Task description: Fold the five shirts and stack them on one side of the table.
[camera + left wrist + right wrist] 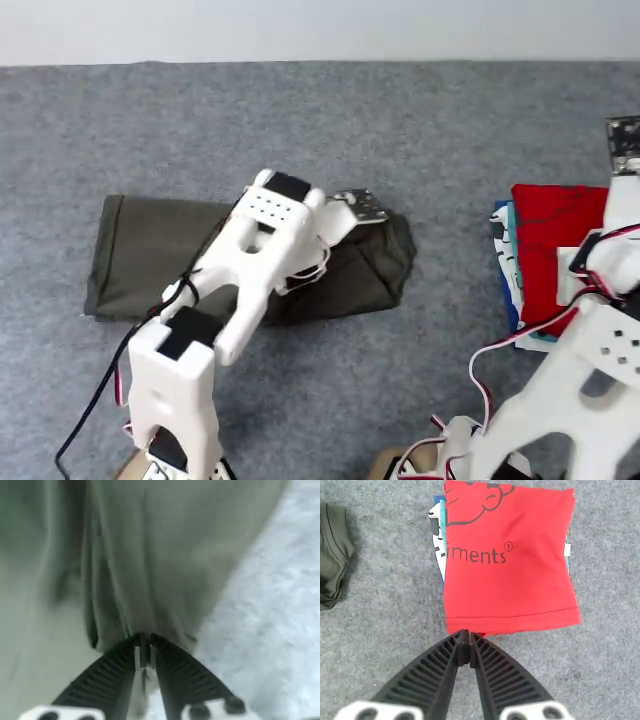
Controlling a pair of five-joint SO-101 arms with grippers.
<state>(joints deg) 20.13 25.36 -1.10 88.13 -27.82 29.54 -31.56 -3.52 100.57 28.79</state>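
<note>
Left pincer (pixel 143 649) pinching olive shirt (pixel 150 255) | right pincer (pixel 463 641) pressed together beside red-topped stack (pixel 510 565) | grey carpet (pixel 420 130) beneath

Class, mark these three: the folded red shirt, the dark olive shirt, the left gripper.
Folded red printed shirt (pixel 510 565): right wrist view, centre of top face.
Dark olive cloth shirt (pixel 150 255): high view, flat uncovered end.
Left gripper (pixel 144 647): left wrist view, where its fingers meet.
</note>
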